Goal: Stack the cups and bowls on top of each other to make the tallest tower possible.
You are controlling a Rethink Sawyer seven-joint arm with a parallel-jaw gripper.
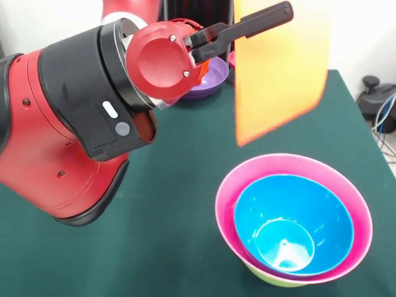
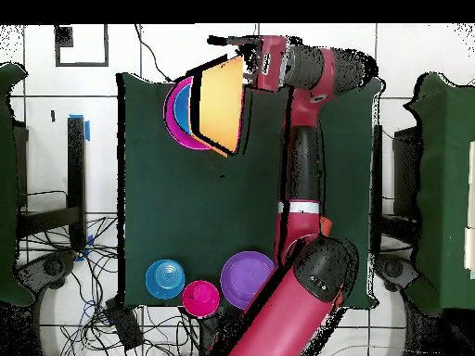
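Large orange bowl held aloft beside the pink-rimmed tower

The gripper point(image 1: 257, 21) is raised well above the green table point(image 1: 173, 185), its black fingers point(image 1: 260, 18) reaching sideways from the red wrist. They are closed on the rim of the large orange bowl point(image 1: 281, 68), which hangs from them tilted on edge, so that in the front view it shows as a flat orange sheet dropping below the fingers. The bowl touches nothing but the gripper.

Below it, close to the camera in the front view, stands the tower point(image 1: 294, 223): a green bowl point(image 1: 272, 279) lowest, the big pink bowl point(image 1: 278, 167) around the rest, and a blue bowl point(image 1: 294, 219) nested inside. The held bowl's lower edge hangs above the table just beyond the pink rim, apart from it, over the tower's far side rather than squarely above it. In the overhead view the orange bowl point(image 2: 221, 107) covers most of the tower point(image 2: 181, 116), leaving only a crescent of pink and blue showing to one side.

The remaining bowls lie well apart from the gripper, near the robot's base: a purple bowl point(image 2: 247, 279), a small magenta-red bowl point(image 2: 200, 297) just beside it, and a small blue bowl point(image 2: 166, 278) next along. The purple bowl point(image 1: 207, 77) also shows in the front view behind the wrist
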